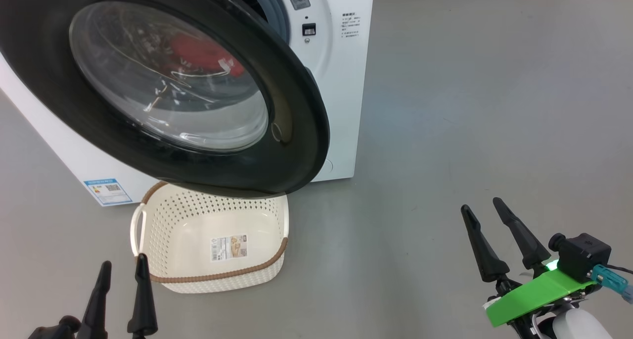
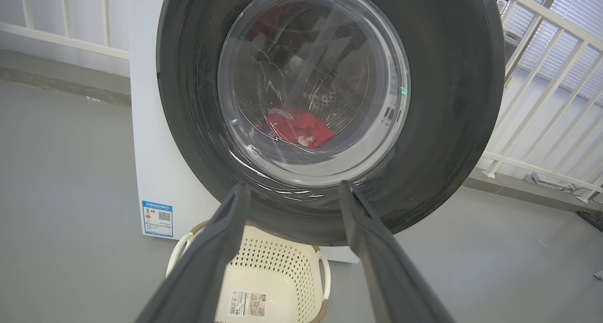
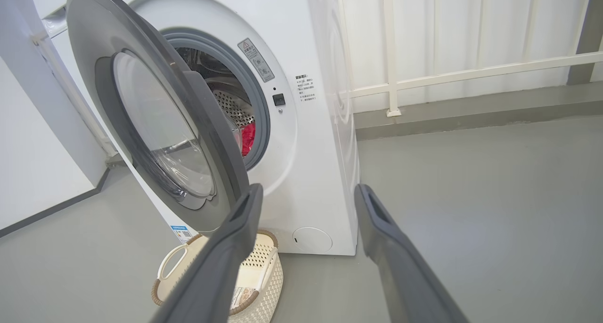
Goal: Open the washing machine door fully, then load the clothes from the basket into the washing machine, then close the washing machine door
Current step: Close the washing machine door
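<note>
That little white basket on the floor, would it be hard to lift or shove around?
Probably light: the basket is empty, thin-looking perforated plastic. It likely holds its shape when lifted by a side handle. On the smooth grey floor a nudge would probably make it slide rather than tip, since it sits low and wide.

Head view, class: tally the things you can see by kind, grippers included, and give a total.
washing machine: 1
washing machine door: 1
basket: 1
heap of red clothes: 1
grippers: 2, the left gripper and the right gripper
Total: 6
</note>
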